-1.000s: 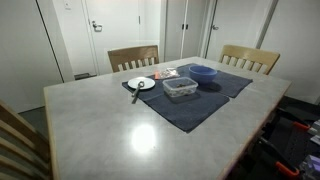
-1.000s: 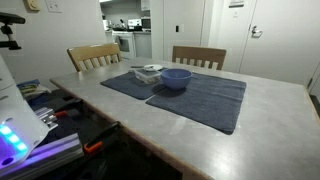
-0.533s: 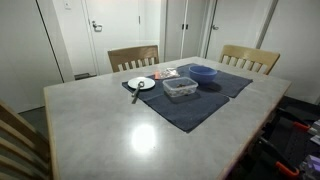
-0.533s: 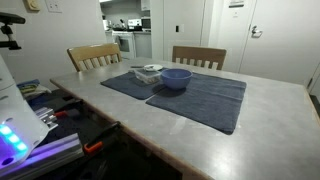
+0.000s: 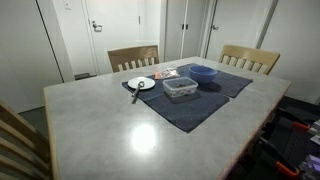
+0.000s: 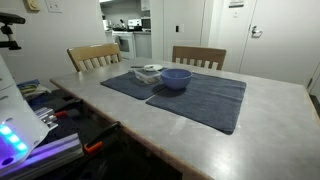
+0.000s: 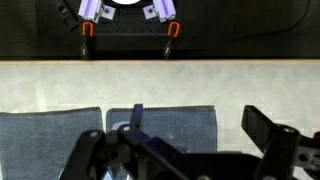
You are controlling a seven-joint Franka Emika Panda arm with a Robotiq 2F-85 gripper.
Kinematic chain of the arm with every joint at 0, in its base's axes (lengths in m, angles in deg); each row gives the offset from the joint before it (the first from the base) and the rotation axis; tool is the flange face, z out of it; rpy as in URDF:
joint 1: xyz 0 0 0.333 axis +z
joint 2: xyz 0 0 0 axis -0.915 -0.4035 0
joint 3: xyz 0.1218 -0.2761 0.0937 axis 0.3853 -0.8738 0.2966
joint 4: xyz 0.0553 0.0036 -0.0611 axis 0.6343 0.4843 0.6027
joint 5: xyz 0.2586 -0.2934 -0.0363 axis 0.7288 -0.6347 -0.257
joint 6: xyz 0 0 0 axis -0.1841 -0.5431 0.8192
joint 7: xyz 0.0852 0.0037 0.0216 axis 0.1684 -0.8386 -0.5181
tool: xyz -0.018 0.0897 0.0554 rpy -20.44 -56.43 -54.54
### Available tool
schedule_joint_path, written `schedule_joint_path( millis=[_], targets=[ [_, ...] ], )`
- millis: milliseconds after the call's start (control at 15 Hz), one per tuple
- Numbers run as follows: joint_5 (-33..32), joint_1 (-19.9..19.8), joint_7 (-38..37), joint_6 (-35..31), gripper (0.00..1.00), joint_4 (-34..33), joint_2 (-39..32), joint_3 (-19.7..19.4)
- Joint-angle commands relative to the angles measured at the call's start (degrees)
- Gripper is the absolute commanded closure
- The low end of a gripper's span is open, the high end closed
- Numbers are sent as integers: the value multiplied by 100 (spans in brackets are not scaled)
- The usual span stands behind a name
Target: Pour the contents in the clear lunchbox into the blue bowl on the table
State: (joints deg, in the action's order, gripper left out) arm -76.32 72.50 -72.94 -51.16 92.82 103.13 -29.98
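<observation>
The pale grey tabletop (image 5: 100, 130) carries dark blue cloth mats (image 5: 190, 108). On them the clear lunchbox (image 5: 181, 87) sits between a white plate (image 5: 141, 83) and the blue bowl (image 5: 204, 72). In the wrist view the gripper (image 7: 172, 140) hangs empty, fingers wide apart.

Broad bare desk (image 5: 130, 135) is lying open; the white plate (image 5: 141, 84) and blue bowl (image 5: 204, 72) are flanking the clear lunchbox (image 5: 181, 88).
</observation>
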Motion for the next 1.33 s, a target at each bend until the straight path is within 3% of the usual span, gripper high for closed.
schedule_joint_path(
  millis=[0,467,800,933,1000,1067,1267],
  targets=[
    [7,-35,375,-302,0,-146,-430,-116],
    [7,-33,344,-1436,0,-15,-896,-95],
    [88,-53,-202,-3260,0,514,-782,-45],
    [206,-11,-94,-3796,0,663,-842,-125],
    [381,30,8,-3964,0,721,-836,-205],
    [143,-13,-147,-3582,0,530,-837,-97],
    [247,-15,-129,-3776,0,622,-837,-140]
  ],
)
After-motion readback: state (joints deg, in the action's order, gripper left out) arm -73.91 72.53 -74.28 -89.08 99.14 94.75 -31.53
